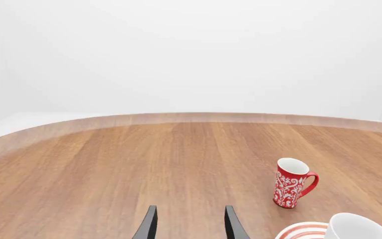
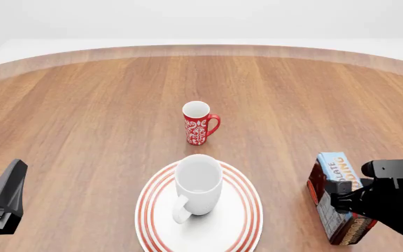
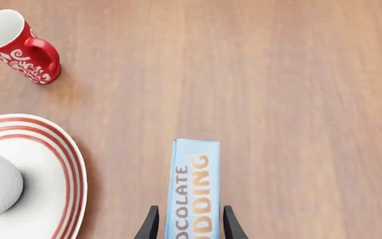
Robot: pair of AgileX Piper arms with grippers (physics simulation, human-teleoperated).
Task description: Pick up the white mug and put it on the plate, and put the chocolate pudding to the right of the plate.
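The white mug [image 2: 198, 185] stands upright on the red-ringed plate [image 2: 247, 210], its handle turned toward me. In the left wrist view the mug's rim [image 1: 358, 226] and the plate's edge [image 1: 302, 231] show at the corner. The chocolate pudding [image 2: 336, 167] stands on a narrow side on the table to the right of the plate. My right gripper [image 3: 189, 224] straddles the box [image 3: 194, 184], and a thin gap shows on each side, so it is open. My left gripper [image 1: 189, 224] is open over bare wood at the near left, holding nothing.
A slim red mug with white pattern [image 2: 199, 123] stands upright just beyond the plate, also seen in the right wrist view [image 3: 18, 47]. The round wooden table [image 2: 82, 105] curves away to its far edge.
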